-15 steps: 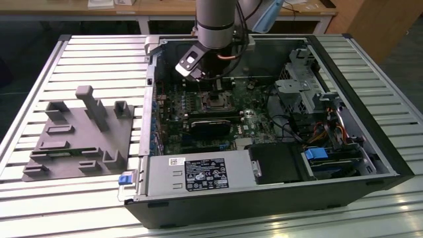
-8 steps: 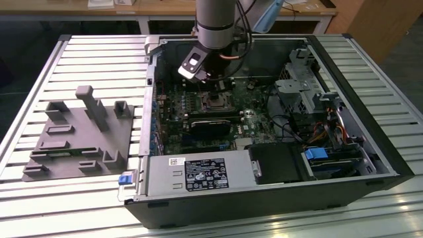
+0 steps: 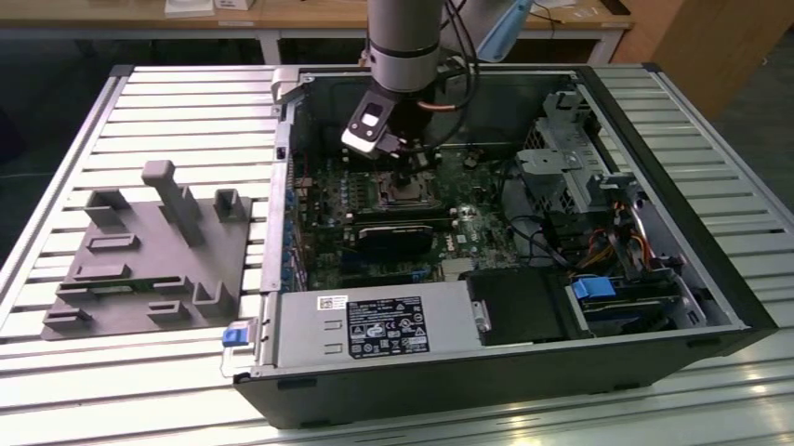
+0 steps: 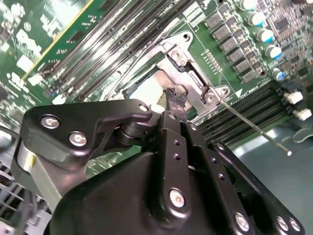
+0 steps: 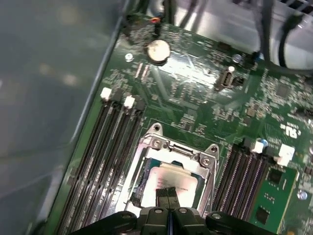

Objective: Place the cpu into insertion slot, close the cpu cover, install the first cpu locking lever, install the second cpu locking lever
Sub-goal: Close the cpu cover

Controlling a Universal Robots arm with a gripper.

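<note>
The insertion slot (image 3: 403, 191) sits on the green board inside the open computer case. In the first wrist view the cpu (image 5: 172, 177) lies flat in it, its dull silver top showing. The silvery cpu cover (image 5: 209, 161) frames the chip, apparently lying down around it. My gripper (image 5: 167, 194) is shut with nothing between its fingertips, which hover at or just above the chip's near edge. In the second wrist view the gripper (image 4: 174, 96) points at the socket, and a thin metal locking lever (image 4: 254, 128) sticks out from the socket's corner, free of any latch.
Long black memory slots (image 5: 105, 147) flank the socket on both sides. A black card (image 3: 392, 238) lies just in front of it. The case walls (image 3: 288, 139), drive cage (image 3: 564, 163) and cables (image 3: 596, 251) hem the space in. A grey fixture (image 3: 149, 246) rests on the slatted table.
</note>
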